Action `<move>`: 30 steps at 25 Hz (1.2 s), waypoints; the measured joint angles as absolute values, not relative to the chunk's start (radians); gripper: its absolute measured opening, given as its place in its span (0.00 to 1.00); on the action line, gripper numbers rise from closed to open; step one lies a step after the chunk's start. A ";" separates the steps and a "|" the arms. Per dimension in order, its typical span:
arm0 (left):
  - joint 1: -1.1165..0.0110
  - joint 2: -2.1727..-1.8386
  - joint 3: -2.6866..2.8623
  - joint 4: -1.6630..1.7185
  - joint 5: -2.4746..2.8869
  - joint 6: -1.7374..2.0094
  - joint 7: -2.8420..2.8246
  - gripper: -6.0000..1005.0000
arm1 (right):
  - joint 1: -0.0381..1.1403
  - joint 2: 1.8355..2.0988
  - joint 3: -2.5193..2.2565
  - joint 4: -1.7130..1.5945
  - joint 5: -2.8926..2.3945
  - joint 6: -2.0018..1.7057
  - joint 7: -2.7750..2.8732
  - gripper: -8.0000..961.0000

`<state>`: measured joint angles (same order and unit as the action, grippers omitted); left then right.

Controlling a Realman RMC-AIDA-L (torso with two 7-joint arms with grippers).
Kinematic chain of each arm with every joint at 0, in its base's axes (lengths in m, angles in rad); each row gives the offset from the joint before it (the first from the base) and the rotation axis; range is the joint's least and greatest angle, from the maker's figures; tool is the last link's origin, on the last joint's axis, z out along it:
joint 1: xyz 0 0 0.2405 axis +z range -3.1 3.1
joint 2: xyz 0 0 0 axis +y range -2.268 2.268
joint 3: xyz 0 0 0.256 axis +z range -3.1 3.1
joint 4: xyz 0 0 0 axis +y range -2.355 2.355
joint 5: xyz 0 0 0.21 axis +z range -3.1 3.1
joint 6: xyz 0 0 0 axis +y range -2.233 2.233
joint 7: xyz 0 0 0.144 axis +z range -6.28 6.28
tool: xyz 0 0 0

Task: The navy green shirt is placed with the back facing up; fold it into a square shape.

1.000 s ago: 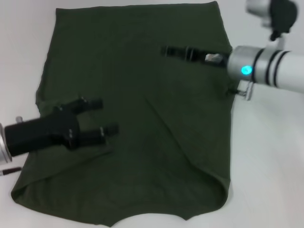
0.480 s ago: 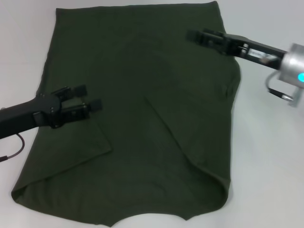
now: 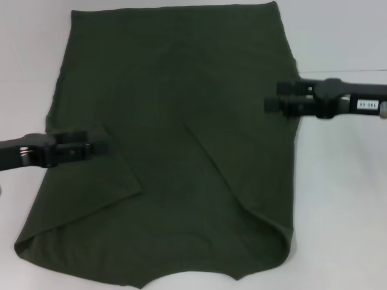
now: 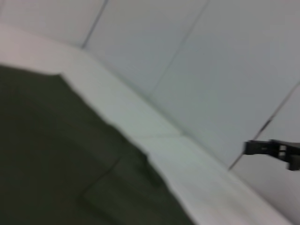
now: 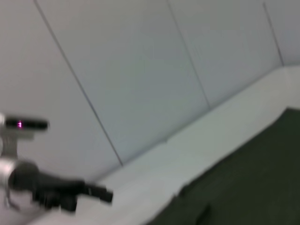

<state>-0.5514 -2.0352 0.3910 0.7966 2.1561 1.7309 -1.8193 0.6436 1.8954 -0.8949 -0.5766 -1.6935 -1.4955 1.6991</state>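
Note:
The navy green shirt [image 3: 175, 84] lies flat on the white table [image 3: 344, 199], plain side up, with both side flaps folded inward so that it forms a long panel. My left gripper [image 3: 94, 142] hovers over the shirt's left edge, level and pointing right, open and holding nothing. Over the right edge, my right gripper [image 3: 275, 96] points left, also open and holding nothing. The left wrist view shows the shirt [image 4: 47, 159] and the far-off right gripper [image 4: 272, 149]. The right wrist view shows a shirt corner [image 5: 253, 187] and the distant left gripper [image 5: 93, 192].
White table surface surrounds the shirt on the left, right and far sides. A pale panelled wall [image 4: 197, 56] rises behind the table. The shirt's near hem [image 3: 151, 275] reaches the lower edge of the head view.
Both arms have drawn outward from above the shirt. The left gripper slid back to the left edge; the right one rose and moved out to the right edge. Both wrists turned level. The shirt stayed still.

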 joint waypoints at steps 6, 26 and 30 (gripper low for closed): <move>-0.546 -1.995 0.376 0.900 2.296 1.753 -2.018 0.95 | 0.650 1.906 -0.895 -0.616 -1.801 -1.503 1.702 0.93; -0.581 -1.952 0.323 0.921 2.659 1.837 -2.180 0.95 | 0.653 1.931 -0.903 -0.621 -1.994 -1.530 1.557 0.93; -0.580 -1.953 0.328 0.907 2.683 1.826 -2.179 0.95 | 0.658 1.937 -0.904 -0.621 -2.030 -1.567 1.532 0.93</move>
<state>-0.5802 -1.9528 0.3281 0.9066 2.6831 1.8263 -2.1794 0.6583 1.9375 -0.9035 -0.6206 -2.0300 -1.5666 1.5317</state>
